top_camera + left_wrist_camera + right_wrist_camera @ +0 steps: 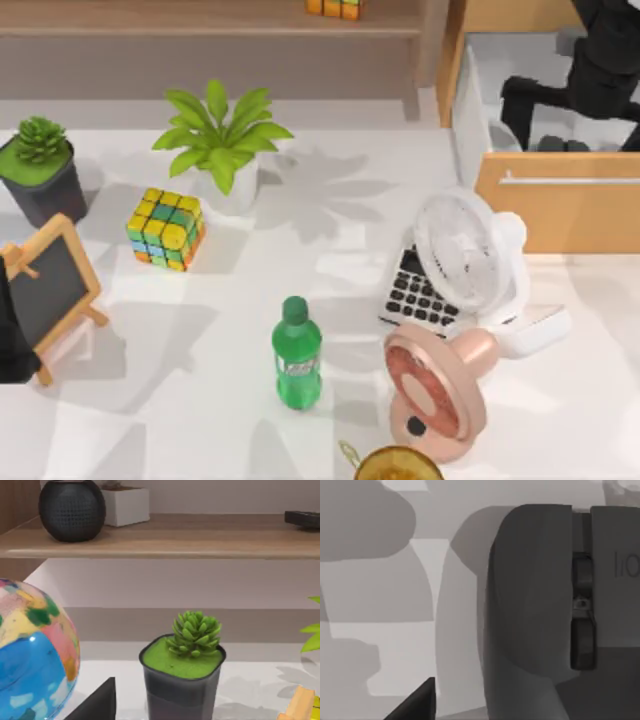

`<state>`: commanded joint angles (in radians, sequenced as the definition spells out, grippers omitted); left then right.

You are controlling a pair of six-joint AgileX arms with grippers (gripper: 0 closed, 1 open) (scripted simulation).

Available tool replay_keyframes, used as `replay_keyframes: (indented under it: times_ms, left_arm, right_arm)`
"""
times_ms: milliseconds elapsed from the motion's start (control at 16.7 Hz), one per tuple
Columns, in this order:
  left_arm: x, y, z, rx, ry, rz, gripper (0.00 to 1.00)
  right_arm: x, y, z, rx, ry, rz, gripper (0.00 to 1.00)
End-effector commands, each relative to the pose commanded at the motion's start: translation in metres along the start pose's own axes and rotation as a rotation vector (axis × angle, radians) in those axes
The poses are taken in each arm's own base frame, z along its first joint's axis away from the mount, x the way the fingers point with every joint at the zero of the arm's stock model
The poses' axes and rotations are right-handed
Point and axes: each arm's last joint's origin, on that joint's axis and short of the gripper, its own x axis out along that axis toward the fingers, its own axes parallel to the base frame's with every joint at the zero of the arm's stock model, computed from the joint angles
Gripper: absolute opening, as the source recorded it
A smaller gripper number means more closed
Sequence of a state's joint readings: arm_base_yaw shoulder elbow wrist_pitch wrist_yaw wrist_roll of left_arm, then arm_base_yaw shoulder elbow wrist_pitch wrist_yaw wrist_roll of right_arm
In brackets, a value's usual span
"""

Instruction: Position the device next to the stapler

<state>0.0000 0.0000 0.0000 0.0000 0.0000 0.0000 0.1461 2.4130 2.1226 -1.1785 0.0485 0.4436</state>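
Note:
The device point(561, 145) is a small dark grey-black thing lying as two rounded lumps on the grey floor of the open wooden drawer point(556, 212) at the back right. Close up in the right wrist view, the device point(540, 610) has a smooth dark body with a seam and a small wheel. My right arm point(600, 60) reaches down into the drawer, and my right gripper point(545, 115) hangs just over the device. My left arm point(10, 335) stays parked at the table's left edge. The stapler is the white, long thing just right of the pink fan.
In front of the drawer stand a white fan point(465, 250), a calculator point(415, 290) and a pink fan point(435, 385). A green bottle point(296, 355) stands mid-table. A colour cube point(166, 230), a leafy plant point(220, 135), a succulent pot point(40, 165) and a chalkboard easel point(45, 290) occupy the left.

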Motion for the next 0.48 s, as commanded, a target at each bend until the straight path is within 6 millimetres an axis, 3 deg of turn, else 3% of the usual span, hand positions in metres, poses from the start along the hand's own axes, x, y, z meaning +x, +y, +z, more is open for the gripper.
replay_keyframes:
  times_ms: [480]
  left_arm:
    - [0.0000, 0.0000, 0.0000, 0.000, 0.000, 0.000, 1.00]
  right_arm:
    - [0.0046, -0.0007, 0.0028, 0.009, 0.006, -0.002, 1.00]
